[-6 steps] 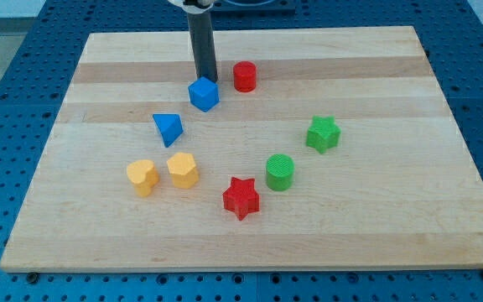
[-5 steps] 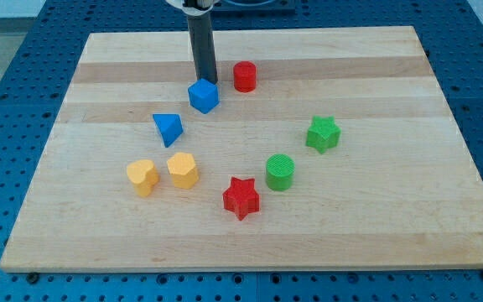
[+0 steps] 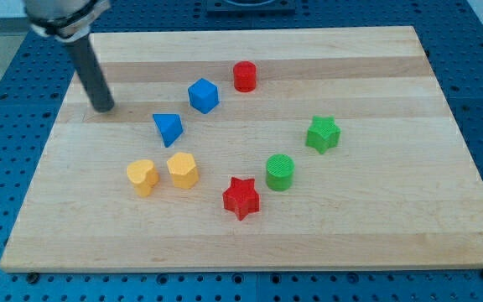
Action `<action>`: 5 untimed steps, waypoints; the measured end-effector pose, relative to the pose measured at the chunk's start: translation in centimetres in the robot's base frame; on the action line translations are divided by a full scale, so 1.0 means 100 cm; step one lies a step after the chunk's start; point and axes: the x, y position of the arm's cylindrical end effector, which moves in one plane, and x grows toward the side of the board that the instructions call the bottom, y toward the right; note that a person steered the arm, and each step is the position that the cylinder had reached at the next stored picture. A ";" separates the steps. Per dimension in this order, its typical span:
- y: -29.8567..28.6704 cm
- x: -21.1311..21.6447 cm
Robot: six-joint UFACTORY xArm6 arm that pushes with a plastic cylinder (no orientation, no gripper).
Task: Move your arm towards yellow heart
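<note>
The yellow heart (image 3: 142,177) lies on the wooden board (image 3: 376,226) at the lower left, with a yellow hexagon block (image 3: 182,169) just to its right. My tip (image 3: 104,108) rests on the board near its left edge, above the heart and a little to its left, well apart from it. The blue triangle block (image 3: 168,128) lies to the right of my tip, between it and the yellow blocks.
A blue cube (image 3: 204,95) and a red cylinder (image 3: 244,76) lie near the top middle. A green star (image 3: 323,133), a green cylinder (image 3: 280,172) and a red star (image 3: 241,198) lie to the right and lower middle.
My tip has left the blue cube's top edge and swung to the view's left and slightly down, to the board's left side. No block has moved.
</note>
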 end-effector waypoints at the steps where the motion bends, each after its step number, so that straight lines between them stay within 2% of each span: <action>1: -0.004 0.082; 2: 0.001 0.180; 3: 0.018 0.230; 5: 0.098 0.213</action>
